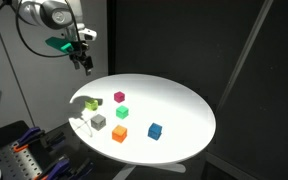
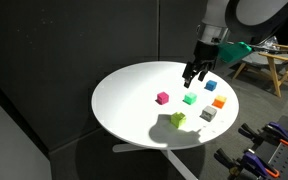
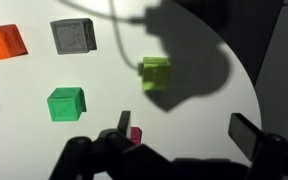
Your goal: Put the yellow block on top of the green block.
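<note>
Six cubes were recorded on the round white table [image 1: 184, 100] in both exterior views: the yellow block [image 1: 91, 102], the green block [image 1: 121, 112], a magenta cube [image 1: 119, 97], a grey cube [image 1: 98, 121], an orange cube [image 1: 119, 133] and a blue cube [image 1: 155, 131]. Only five were registered in the wrist view. The blue cube lay outside it, and the magenta cube [image 3: 134, 135] was partly hidden behind one finger. The yellow block [image 3: 155, 72] was seen resting on the table toward its edge, within a dark shadow, apart from the green block [image 3: 65, 103]. Nothing was stacked on either block. The gripper [image 2: 192, 77] was held above the table, clear of all cubes. Its fingers [image 3: 249, 135] were spread wide, and nothing was held or touched between them.
</note>
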### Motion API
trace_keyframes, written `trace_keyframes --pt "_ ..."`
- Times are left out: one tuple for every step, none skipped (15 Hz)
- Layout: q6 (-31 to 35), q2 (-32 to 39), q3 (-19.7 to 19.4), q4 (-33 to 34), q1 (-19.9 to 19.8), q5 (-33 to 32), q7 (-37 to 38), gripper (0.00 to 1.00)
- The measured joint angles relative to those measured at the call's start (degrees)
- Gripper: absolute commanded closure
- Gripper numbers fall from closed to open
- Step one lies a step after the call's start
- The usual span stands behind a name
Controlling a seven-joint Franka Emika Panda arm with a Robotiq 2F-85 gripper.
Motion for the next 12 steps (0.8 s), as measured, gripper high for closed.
trace_keyframes --pt "0.8 1.0 -0.1 0.1 0.0 0.0 0.0 0.00" --pt "1.6 2.0 -0.3 0.3 0.0 0.0 0.0 0.00" --pt "2.5 3.1 -0.5 0.5 0.0 0.0 0.0 0.00" --pt "3.3 4.2 -0.6 0.7 0.0 0.0 0.0 0.00" --pt "4.0 5.2 -0.8 1.0 0.0 0.0 0.0 0.00" --pt "4.9 6.2 -0.9 1.1 0.0 0.0 0.0 0.00" --pt "5.7 7.2 -1.1 1.2 0.0 0.0 0.0 0.00" --pt "6.5 8.1 -1.2 1.3 0.0 0.0 0.0 0.00" --pt "7.4 9.0 -1.4 1.4 0.0 0.0 0.0 0.00" --pt "8.1 9.9 -1.5 1.5 0.0 0.0 0.0 0.00" --pt "8.8 10.8 -1.6 1.6 0.0 0.0 0.0 0.00" --pt "9.7 11.7 -1.7 1.7 0.0 0.0 0.0 0.00"
